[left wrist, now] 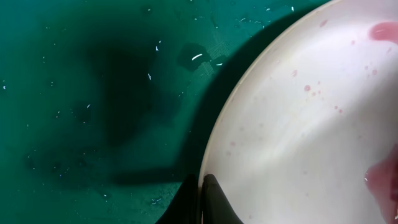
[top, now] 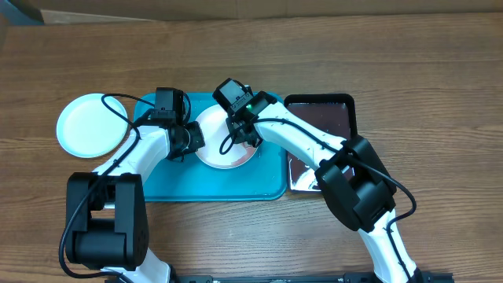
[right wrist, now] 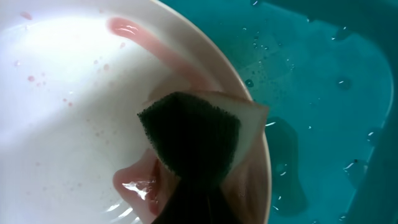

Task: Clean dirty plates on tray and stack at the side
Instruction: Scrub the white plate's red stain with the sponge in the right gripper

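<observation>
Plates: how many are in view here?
2. One pale plate lies on the table, left of the turquoise tray; one red-smeared white plate sits inside the tray. Another could be stacked beneath, hidden.

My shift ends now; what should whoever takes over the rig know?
Left claw: shut on the white plate's rim, in the tray.
Right claw: shut on the sponge, pressing it on that plate.
Pale plate lies on the table, left of the tray.
To do: pink smears show; finish wiping, then stack it on the pale plate.
No third plate in view.
</observation>
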Controlling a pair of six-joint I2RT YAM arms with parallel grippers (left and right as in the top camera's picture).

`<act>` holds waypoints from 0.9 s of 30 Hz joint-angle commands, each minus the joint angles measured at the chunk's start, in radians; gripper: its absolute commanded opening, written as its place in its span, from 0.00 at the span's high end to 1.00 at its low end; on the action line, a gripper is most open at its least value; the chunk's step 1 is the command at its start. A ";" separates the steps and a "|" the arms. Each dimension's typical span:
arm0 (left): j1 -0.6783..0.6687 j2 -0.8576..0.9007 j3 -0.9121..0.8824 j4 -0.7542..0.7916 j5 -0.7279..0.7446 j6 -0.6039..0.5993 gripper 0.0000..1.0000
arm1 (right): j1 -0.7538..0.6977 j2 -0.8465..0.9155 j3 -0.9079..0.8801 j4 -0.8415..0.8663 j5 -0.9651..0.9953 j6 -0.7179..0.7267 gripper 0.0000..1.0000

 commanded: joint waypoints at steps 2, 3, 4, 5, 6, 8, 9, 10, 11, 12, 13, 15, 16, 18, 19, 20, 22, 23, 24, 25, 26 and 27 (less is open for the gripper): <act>-0.006 0.018 0.012 0.006 -0.002 0.011 0.96 | -0.005 0.047 0.001 -0.008 -0.245 0.023 0.96; -0.006 0.018 0.012 0.006 -0.002 0.011 0.96 | -0.005 0.047 0.001 -0.009 -0.275 0.023 0.96; -0.006 0.018 0.012 0.006 -0.002 0.011 0.96 | -0.005 0.047 0.001 -0.009 -0.309 0.023 0.96; -0.006 0.018 0.012 0.007 -0.002 0.011 0.96 | -0.005 0.047 0.001 -0.009 -0.341 0.020 0.96; -0.006 0.018 0.012 0.006 -0.002 0.011 0.96 | -0.005 0.047 0.001 -0.008 -0.367 0.019 0.96; -0.006 0.018 0.012 0.006 -0.002 0.011 0.96 | -0.005 0.047 0.001 -0.004 -0.443 0.017 0.96; -0.006 0.018 0.012 0.006 -0.002 0.011 0.96 | -0.005 0.046 0.001 0.005 -0.478 0.011 0.96; -0.006 0.018 0.012 0.006 -0.002 0.011 0.96 | -0.005 0.046 0.002 0.016 -0.515 -0.002 0.96; -0.006 0.018 0.012 0.006 -0.002 0.011 0.96 | -0.008 0.045 0.005 0.028 -0.560 -0.023 0.96; -0.006 0.018 0.012 0.006 -0.002 0.011 0.96 | -0.014 0.044 0.016 0.037 -0.610 -0.047 0.96; -0.006 0.018 0.012 0.006 -0.002 0.011 0.96 | -0.023 0.043 0.030 0.039 -0.644 -0.064 0.96; -0.006 0.018 0.012 0.006 -0.002 0.011 0.96 | -0.067 0.033 0.109 0.008 -0.702 -0.071 0.96; -0.006 0.018 0.012 0.005 -0.003 0.011 0.96 | -0.081 0.031 0.135 -0.009 -0.706 -0.071 0.96; -0.006 0.018 0.012 0.003 -0.003 0.011 0.96 | -0.112 0.019 0.189 -0.046 -0.708 -0.071 0.96; -0.006 0.018 0.012 0.003 -0.003 0.011 0.96 | -0.123 0.014 0.205 -0.060 -0.708 -0.073 0.96; -0.006 0.018 0.012 0.003 -0.003 0.011 0.96 | -0.134 0.010 0.217 -0.071 -0.709 -0.085 0.96; -0.006 0.018 0.012 0.003 -0.002 0.011 0.96 | -0.153 0.000 0.225 -0.082 -0.708 -0.119 0.96; -0.006 0.018 0.012 0.003 -0.002 0.011 0.96 | -0.160 0.000 0.225 -0.084 -0.702 -0.126 0.96; -0.006 0.018 0.012 0.003 -0.002 0.011 0.96 | -0.166 0.000 0.224 -0.089 -0.686 -0.126 0.96; -0.006 0.018 0.012 0.003 -0.002 0.011 0.96 | -0.170 0.001 0.223 -0.094 -0.659 -0.128 0.96; -0.006 0.018 0.012 0.003 -0.003 0.011 0.96 | -0.173 0.002 0.217 -0.098 -0.612 -0.128 0.96; -0.006 0.018 0.012 0.003 -0.002 0.011 0.96 | -0.173 0.002 0.208 -0.098 -0.562 -0.128 0.96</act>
